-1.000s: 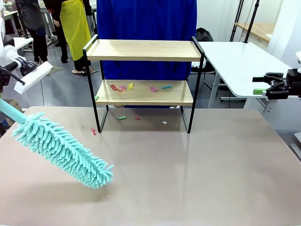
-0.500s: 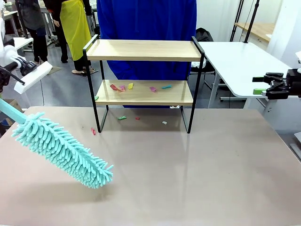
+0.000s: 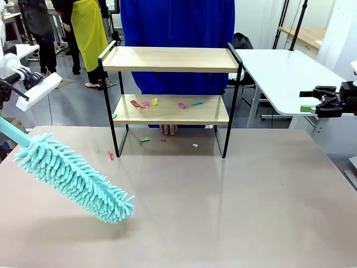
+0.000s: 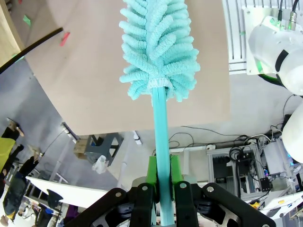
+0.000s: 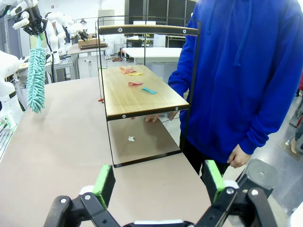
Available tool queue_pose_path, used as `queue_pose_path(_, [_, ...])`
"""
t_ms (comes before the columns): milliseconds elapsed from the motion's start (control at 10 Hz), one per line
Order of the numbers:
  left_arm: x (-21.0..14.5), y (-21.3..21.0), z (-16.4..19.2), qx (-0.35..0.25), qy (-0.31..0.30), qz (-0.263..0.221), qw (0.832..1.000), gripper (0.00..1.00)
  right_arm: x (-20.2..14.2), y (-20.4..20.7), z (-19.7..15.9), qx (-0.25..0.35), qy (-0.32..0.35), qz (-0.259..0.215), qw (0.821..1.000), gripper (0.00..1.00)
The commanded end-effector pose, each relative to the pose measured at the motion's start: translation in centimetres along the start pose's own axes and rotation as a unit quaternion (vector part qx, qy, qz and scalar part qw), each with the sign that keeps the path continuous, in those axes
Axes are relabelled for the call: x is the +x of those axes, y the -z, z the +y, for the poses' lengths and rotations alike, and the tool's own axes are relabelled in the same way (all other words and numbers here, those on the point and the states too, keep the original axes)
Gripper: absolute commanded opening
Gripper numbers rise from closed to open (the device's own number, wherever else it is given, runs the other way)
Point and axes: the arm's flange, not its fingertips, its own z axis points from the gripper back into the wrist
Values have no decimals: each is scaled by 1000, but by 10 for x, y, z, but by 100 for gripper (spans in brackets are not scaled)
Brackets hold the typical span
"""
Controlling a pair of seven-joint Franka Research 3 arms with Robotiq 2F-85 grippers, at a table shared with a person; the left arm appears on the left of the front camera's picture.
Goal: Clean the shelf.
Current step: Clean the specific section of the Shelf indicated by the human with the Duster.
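So what we've got is a shelf [image 3: 170, 60] with pale wood boards and a black frame, little scraps [image 3: 136, 103] in pink, yellow, teal, green and red, a turquoise duster [image 3: 72, 176], a beige counter [image 3: 223, 201], a bright blue hoodie [image 3: 178, 22], plus a left pincer [image 4: 161, 165] and right pincer [image 5: 159, 174] in black with green pads.

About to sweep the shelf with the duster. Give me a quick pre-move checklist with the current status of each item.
1. Grip on duster: left gripper shut on its handle. Ok.
2. Duster apart from shelf: head hangs over the table, left of the frame. Ok.
3. Target: scraps lie on the lower board. Ok.
4. Person clear: a hand shows at the far edge beneath the lower board. Not ok.
5. Other arm: right gripper open, well off to the shelf's right. Ok.
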Motion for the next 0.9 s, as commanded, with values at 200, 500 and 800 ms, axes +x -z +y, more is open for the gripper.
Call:
queue_pose_path(200, [-2,-1,-3,-3,4,-7,1000,13,3,1,1,2,-3,0,1000,100])
queue_pose_path(500, [-2,-1,-3,-3,4,-7,1000,13,3,1,1,2,-3,0,1000,100])
queue_pose_path(800, [0,0,0,0,0,0,1000,13,3,1,1,2,-3,0,1000,100])
